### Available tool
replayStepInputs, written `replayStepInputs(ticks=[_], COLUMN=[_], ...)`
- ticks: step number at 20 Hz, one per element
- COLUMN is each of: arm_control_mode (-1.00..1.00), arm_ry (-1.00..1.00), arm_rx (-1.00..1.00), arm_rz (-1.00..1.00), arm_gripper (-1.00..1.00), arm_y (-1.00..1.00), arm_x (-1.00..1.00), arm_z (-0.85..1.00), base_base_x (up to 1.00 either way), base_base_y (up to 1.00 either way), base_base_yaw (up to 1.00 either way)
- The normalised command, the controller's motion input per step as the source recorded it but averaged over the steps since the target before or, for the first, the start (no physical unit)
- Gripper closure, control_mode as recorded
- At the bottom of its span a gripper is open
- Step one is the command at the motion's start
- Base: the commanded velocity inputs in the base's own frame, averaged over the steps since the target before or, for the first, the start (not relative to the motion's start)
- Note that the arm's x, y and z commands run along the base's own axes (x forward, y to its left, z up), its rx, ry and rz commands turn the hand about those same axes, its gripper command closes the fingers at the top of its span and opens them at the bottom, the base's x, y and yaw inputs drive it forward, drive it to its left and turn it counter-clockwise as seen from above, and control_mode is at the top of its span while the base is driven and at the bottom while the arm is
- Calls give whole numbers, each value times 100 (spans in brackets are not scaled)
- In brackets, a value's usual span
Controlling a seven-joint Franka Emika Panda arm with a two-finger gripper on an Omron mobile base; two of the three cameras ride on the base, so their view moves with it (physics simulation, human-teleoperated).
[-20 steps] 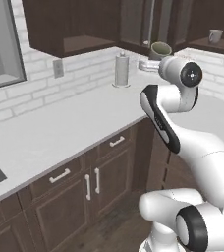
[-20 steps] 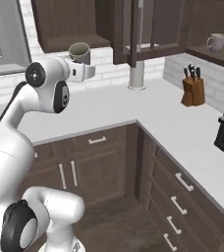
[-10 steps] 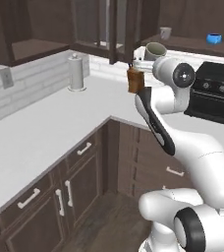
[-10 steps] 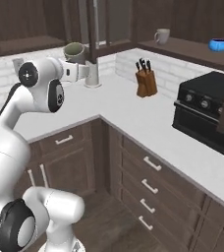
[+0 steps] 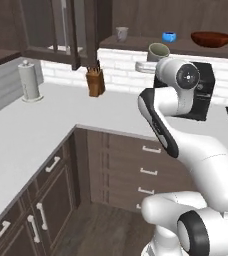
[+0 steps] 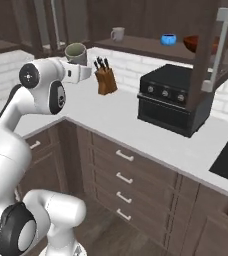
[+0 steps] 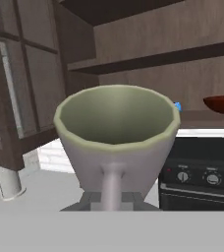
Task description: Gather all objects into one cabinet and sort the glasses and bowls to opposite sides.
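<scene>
A pale grey-beige glass (image 5: pixel 158 51) (image 6: pixel 76 52) (image 7: pixel 116 128) leans back towards me in my gripper (image 5: pixel 150 65) (image 6: pixel 79 66) (image 7: pixel 112 197), which is shut on its handle. I hold it at the height of the open shelf of the dark brown cabinet (image 5: pixel 136 44) (image 6: pixel 136 45). On that shelf stand another pale glass (image 5: pixel 121 33) (image 6: pixel 117 34), a small blue cup (image 5: pixel 169 36) (image 6: pixel 168 39) (image 7: pixel 177 106) and, furthest right, the red-brown bowl (image 5: pixel 211 38) (image 6: pixel 190 43) (image 7: pixel 223 103). The held glass is still some way in front of the shelf.
A cabinet door with a grey bar handle (image 6: pixel 219 47) hangs open on the right; a glass-paned door (image 5: pixel 78 30) is open on the left. On the white counter (image 5: pixel 31 130) stand a knife block (image 5: pixel 94 82) (image 6: pixel 105 80), a paper towel roll (image 5: pixel 28 80) and a black oven (image 6: pixel 173 102) (image 5: pixel 202 95).
The whole picture has swung round the counter's corner, so the camera has moved. The shelf with bowl and blue cup has come into view. The glass stays in my shut gripper.
</scene>
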Motion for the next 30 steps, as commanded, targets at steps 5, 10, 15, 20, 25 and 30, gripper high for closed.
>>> replayStepInputs(ticks=[5,10,15,20,25,30], arm_control_mode=[100,100,100,100,100,100], arm_ry=[0,0,0,0,0,0], arm_rx=[0,0,0,0,0,0], arm_rz=[0,0,0,0,0,0], arm_gripper=[100,100,100,100,100,100], arm_y=[0,0,0,0,0,0], arm_x=[0,0,0,0,0,0], arm_z=[0,0,0,0,0,0], base_base_x=[0,0,39,92,76,30], base_base_y=[-13,0,0,0,0,0], base_base_yaw=[-41,-9,0,-5,-6,-2])
